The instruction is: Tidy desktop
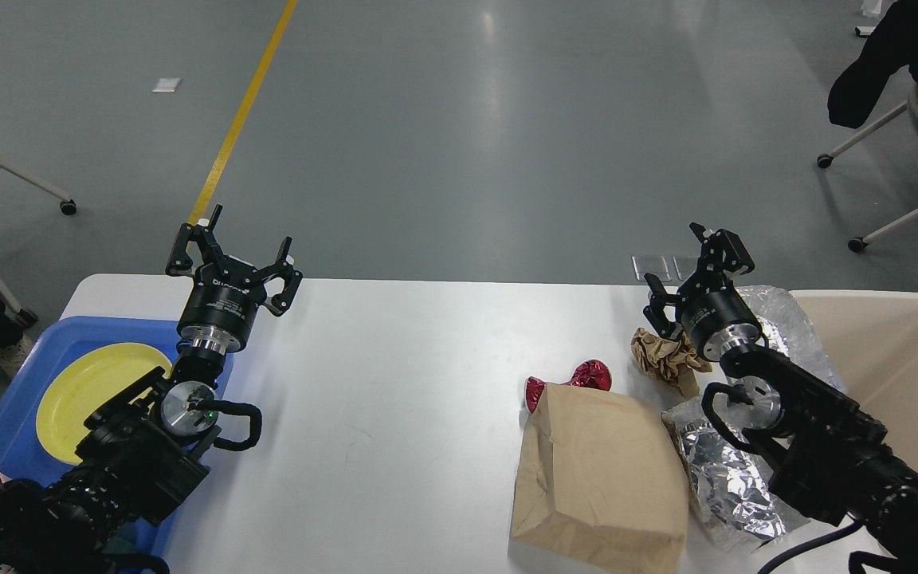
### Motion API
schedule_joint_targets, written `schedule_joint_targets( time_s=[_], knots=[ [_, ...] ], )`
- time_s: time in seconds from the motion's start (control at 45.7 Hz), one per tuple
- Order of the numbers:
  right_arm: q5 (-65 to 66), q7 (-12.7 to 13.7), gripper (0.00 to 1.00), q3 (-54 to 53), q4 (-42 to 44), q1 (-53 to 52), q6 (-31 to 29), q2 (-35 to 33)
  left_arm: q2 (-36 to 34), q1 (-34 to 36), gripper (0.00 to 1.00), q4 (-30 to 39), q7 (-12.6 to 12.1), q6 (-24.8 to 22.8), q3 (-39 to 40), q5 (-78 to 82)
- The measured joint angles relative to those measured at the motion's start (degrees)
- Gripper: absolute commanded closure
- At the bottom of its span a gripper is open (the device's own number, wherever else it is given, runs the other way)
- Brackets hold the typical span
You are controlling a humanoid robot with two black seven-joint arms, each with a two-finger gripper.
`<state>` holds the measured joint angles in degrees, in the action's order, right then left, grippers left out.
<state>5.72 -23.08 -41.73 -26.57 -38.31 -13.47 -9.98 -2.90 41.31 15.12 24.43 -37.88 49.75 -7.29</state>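
I see the desktop (395, 383) as a large, smooth white rectangle with rounded corners, lying flat and level across the lower half of my view. Its far edge runs straight against the grey floor, and its far left corner curves round. The middle stretch is bare and glossy, with faint scuff marks. Its near edge is out of my view, so I cannot tell its full depth.

Faint lettering on left gripper (233, 249) is unreadable.
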Motion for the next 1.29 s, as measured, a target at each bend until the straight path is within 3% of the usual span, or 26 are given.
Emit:
schedule_joint_targets(
  time_s=[0.481, 1.29],
  knots=[
    [-2.01, 0.14, 0.00, -8.61, 0.37, -4.49, 0.44, -3.08, 0.00, 0.00, 0.03, 0.00, 0.00, 0.00, 0.00, 0.00],
    [-2.03, 0.14, 0.00, -7.93, 1.60, -2.21, 0.26, -2.59, 0.00, 0.00, 0.03, -0.02, 0.00, 0.00, 0.00, 0.00]
  ],
)
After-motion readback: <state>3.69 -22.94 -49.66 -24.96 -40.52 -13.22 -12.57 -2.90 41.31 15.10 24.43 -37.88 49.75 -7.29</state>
